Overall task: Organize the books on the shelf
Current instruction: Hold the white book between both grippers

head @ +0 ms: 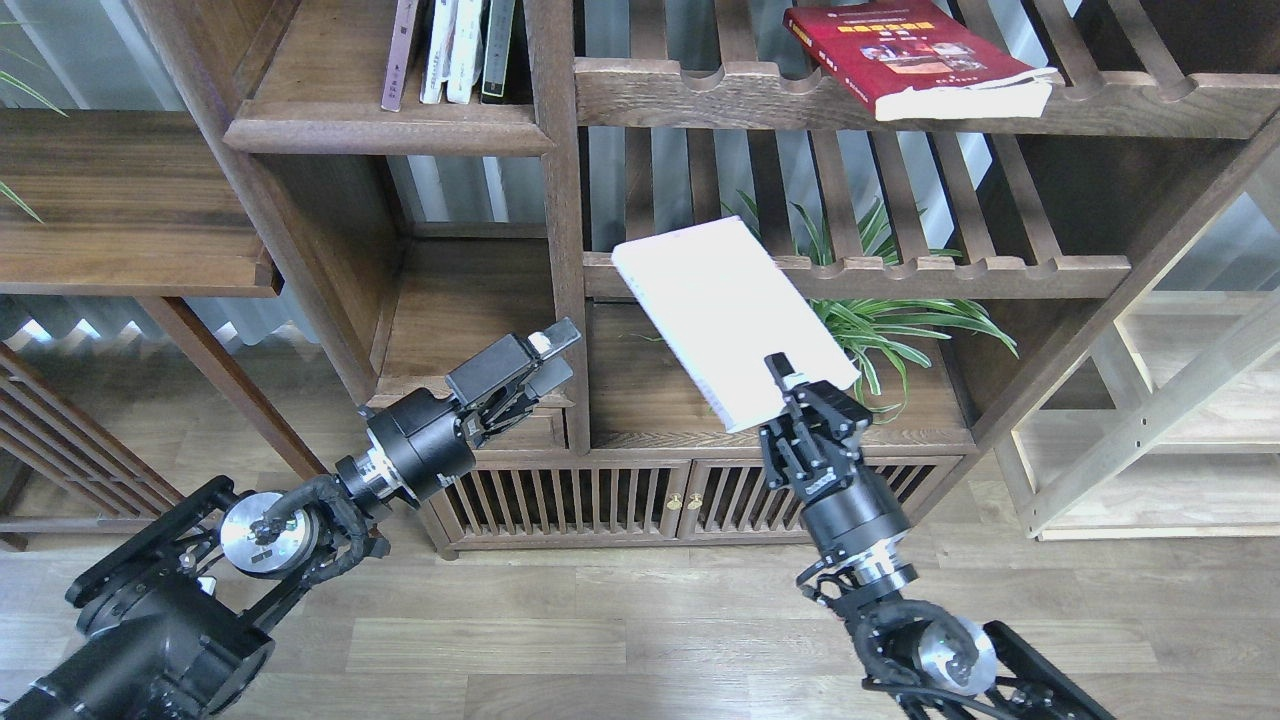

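1. The right gripper [800, 392] pinches the white book [727, 315] by its near edge, up in the air before the plant [900, 320].
2. It looks light and bendy - better held near the spine.
3. The left gripper [550, 355] is wide open, holding nothing.
4. The red book [910, 55] lies on the top rack's front edge - thick, maybe heavy.

White book [725, 310], red book [900, 50] with yellow title — dark walnut shelf [390, 128].

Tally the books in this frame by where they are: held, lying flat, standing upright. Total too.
Held in the right gripper: 1, white book
Lying flat on the slatted rack: 1, red book
Standing on the shelf: 4 thin books
Total: 6
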Controlling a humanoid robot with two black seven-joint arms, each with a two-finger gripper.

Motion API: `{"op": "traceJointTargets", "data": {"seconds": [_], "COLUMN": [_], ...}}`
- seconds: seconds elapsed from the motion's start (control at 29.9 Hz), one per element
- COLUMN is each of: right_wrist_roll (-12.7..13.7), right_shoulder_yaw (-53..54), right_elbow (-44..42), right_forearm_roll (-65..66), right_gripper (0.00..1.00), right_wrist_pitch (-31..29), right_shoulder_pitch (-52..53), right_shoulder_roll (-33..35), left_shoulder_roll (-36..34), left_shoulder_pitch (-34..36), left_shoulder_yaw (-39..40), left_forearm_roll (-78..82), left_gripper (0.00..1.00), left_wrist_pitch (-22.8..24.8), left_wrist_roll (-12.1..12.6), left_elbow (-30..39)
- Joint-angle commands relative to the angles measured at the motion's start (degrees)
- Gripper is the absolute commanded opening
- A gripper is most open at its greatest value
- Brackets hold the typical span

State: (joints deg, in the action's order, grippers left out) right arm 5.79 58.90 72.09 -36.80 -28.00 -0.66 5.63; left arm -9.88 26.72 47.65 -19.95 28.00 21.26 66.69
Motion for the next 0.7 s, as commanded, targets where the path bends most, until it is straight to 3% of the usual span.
{"op": "traceJointTargets", "data": {"seconds": [0.0, 0.33, 0.53, 0.67], "right_wrist_roll": [0.0, -0.1, -0.1, -0.1], "right_shoulder_yaw": [-1.9, -5.1, -5.2, -6.0], "right_elbow": [0.1, 0.2, 0.2, 0.2], "right_forearm_roll": [1.5, 4.5, 6.2, 6.3], "right_gripper": [0.02, 0.03, 0.03, 0.03], "right_wrist_pitch": [0.0, 0.0, 0.0, 0.0], "right_shoulder_pitch": [0.1, 0.2, 0.2, 0.2], "right_shoulder_roll": [-2.2, -5.6, -5.6, -5.6], "left_shoulder_roll": [0.6, 3.0, 4.4, 5.0], "left_shoulder_pitch": [0.1, 0.3, 0.6, 0.5], "left_shoulder_yaw": [0.2, 0.3, 0.3, 0.3], "left_forearm_roll": [0.0, 1.2, 3.2, 4.1], "left_gripper": [0.98, 0.99, 0.99, 0.99], "left_wrist_pitch": [0.0, 0.0, 0.0, 0.0], "left_wrist_roll": [-0.1, -1.7, -6.8, -7.3], "left_elbow": [-1.0, -2.4, -3.1, -3.1]}}
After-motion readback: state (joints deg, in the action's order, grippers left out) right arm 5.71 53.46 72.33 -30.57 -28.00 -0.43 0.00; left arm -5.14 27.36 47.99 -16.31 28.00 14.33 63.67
